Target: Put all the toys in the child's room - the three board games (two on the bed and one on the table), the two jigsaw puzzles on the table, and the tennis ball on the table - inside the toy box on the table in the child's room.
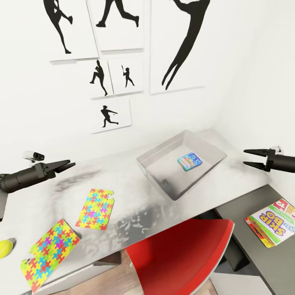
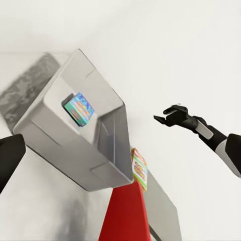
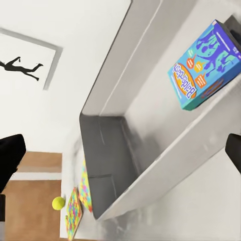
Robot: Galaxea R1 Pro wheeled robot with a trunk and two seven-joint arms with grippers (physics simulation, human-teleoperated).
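Spanning the head view, the worktop (image 1: 135,221) carries the toy box (image 1: 155,164), one blue board game (image 1: 190,160) already lying flat inside. Nearer the robot lie two jigsaw puzzles (image 1: 95,208) (image 1: 49,254), flat, long axes running away from the robot and slightly rightward, directly below the left end effector (image 1: 69,165), the nearer arm. A Skip-Bo game (image 1: 272,223) sits right, below the right end effector (image 1: 250,158). The tennis ball (image 1: 5,248) rests far left. Both end effectors hang spread and empty
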